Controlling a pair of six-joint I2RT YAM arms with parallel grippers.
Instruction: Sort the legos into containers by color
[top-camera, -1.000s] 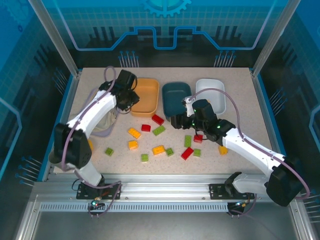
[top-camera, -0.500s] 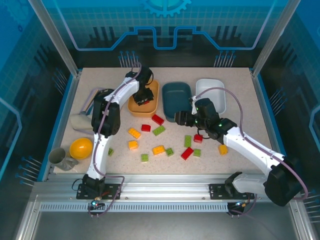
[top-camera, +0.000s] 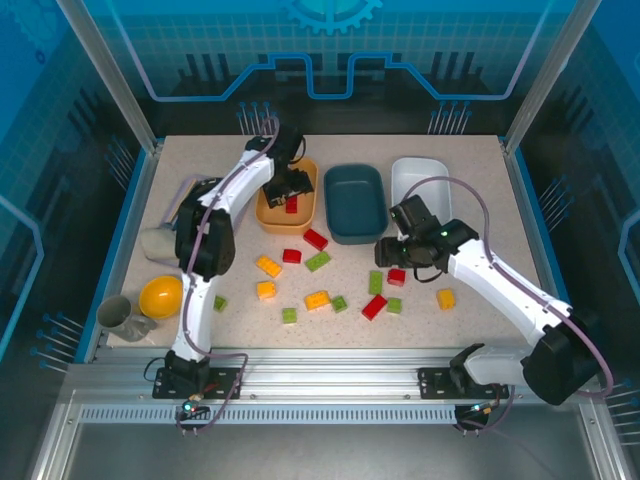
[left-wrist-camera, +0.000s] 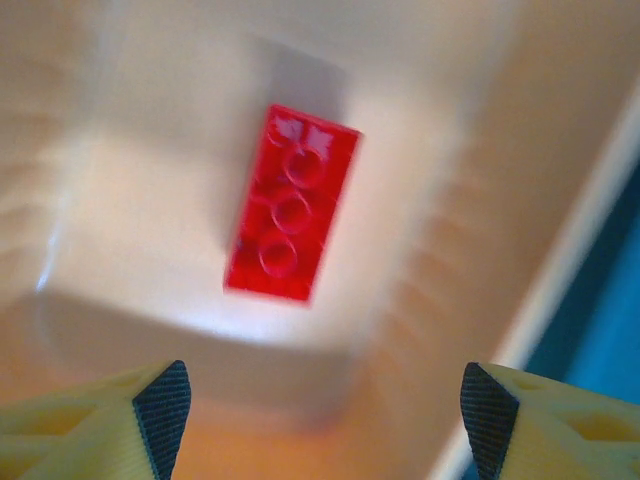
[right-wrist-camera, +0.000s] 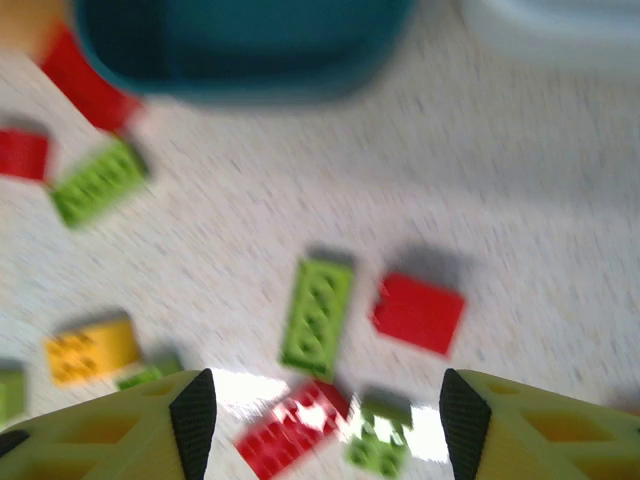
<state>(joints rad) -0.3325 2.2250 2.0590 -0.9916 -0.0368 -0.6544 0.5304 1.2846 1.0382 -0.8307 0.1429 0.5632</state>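
Note:
My left gripper (top-camera: 286, 188) hangs open over the orange tub (top-camera: 270, 222), nothing between its fingers (left-wrist-camera: 160, 405). A red oblong brick (left-wrist-camera: 292, 205) lies flat on the tub floor (top-camera: 291, 205). My right gripper (top-camera: 389, 252) is open above the loose bricks, just in front of the dark teal tub (top-camera: 355, 203). Under it lie a green oblong brick (right-wrist-camera: 318, 315), a red square brick (right-wrist-camera: 418, 312), a red oblong brick (right-wrist-camera: 295, 432) and a small green one (right-wrist-camera: 378, 442). The white tub (top-camera: 415, 175) stands at the back right. Several red, green and yellow bricks lie scattered on the table (top-camera: 470, 200).
A round yellow bowl (top-camera: 162, 296) and a grey cup (top-camera: 117, 312) stand at the left front. A beige object (top-camera: 158, 243) lies behind them. More bricks sit further left: yellow (top-camera: 268, 266), green (top-camera: 218, 302), red (top-camera: 316, 239).
My left gripper swung right over the orange tub, and a red brick now lies loose in it. My right gripper drew back from the teal tub toward the loose bricks.

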